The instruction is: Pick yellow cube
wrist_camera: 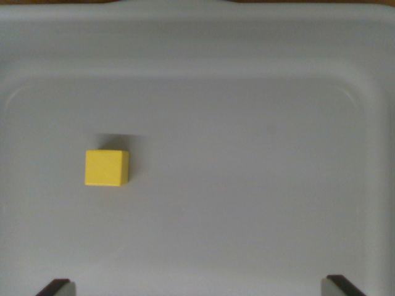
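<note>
A: Where does the yellow cube (pixel 107 168) sit?

B: On the flat floor of a pale grey tray (pixel 247 185), toward the wrist view's left and about halfway up the picture. It rests flat on one face, its top squarely to the camera, with a thin strip of its right side showing. A soft shadow lies just above it.

A: How much room is around it?

B: Plenty. It stands well apart from every wall. The tray floor is bare on all sides of the cube, and the widest open stretch runs off to the wrist view's right. The nearest wall is the left one, where the floor curves up into a rounded corner.

A: And the edges?

B: The raised rim (pixel 197 15) runs across the top, with rounded corners on both upper sides. A thin brown strip shows beyond it at the very top.

A: The claw?

B: Only two dark fingertips (pixel 54 287) peek in at the bottom corners, one at each side. The gripper (pixel 197 287) is spread wide, holding nothing, and the cube lies above and apart from the left tip.

A: The surface?

B: Smooth, matte, evenly lit, slightly blurred.
</note>
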